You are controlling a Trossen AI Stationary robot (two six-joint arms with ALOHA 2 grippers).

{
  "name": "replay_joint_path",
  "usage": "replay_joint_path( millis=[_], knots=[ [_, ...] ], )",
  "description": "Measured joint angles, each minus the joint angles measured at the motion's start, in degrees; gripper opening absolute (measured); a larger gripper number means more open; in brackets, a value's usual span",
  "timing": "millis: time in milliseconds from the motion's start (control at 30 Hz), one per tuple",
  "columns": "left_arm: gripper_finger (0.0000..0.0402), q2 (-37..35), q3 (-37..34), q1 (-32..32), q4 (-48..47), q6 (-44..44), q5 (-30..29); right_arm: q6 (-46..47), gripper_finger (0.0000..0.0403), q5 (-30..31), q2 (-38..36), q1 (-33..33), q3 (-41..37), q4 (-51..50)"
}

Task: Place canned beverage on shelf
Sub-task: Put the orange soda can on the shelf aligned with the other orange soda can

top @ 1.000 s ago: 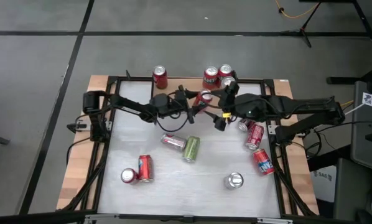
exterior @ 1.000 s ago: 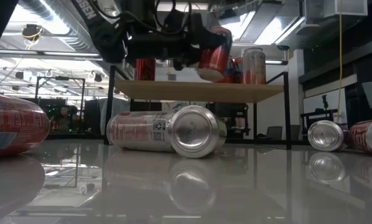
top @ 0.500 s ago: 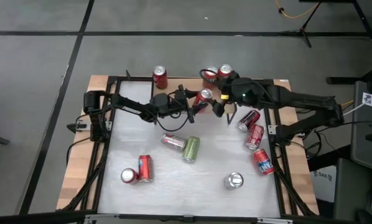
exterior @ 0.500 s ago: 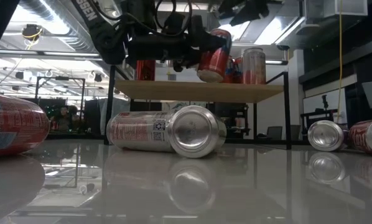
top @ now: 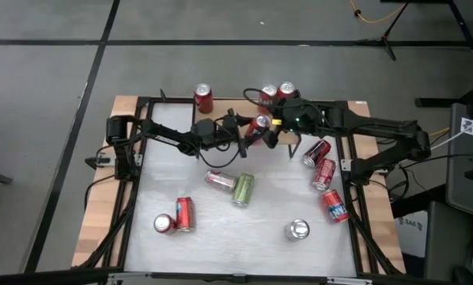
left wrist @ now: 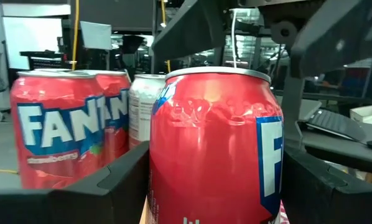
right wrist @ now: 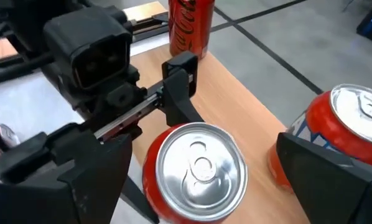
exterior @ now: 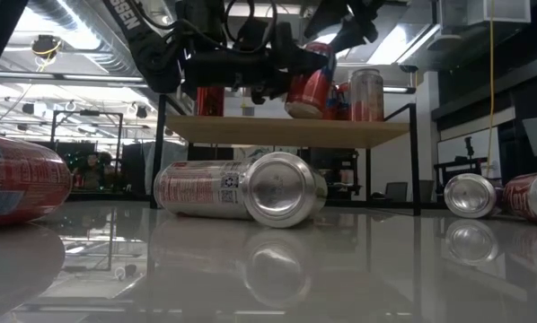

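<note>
High view, just above centre: my left hand (top: 252, 134) grips the red can (top: 259, 125) by its sides over the shelf (exterior: 286, 131), where the low view shows it tilted, long axis leaning off vertical, top toward the upper right. To its right, my right hand (top: 282, 136), which a second ago hung higher over the counter (top: 260, 210), has moved down; its fingers spread wide above the can's lid. I judge it arrives to help steady the placing.
</note>
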Motion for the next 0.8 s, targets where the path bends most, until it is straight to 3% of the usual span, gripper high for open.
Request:
replay_joint_path(
  millis=[400, 633, 800],
  knots=[
    [0.027, 0.0, -0.02, -0.79, 3.03, 0.16, 0.69, 9.32, 0.039, -0.15, 0.11, 0.02, 0.0, -1.68],
    [0.0271, 0.0, -0.04, -0.76, 3.99, 0.16, 0.65, 9.69, 0.039, -5.14, 0.11, 0.02, 0.0, -2.1],
    [0.0271, 0.0, -0.04, -0.79, 4.42, 0.13, 0.65, 9.65, 0.039, -5.5, 0.11, 0.12, 0.0, -1.78]
  ],
)
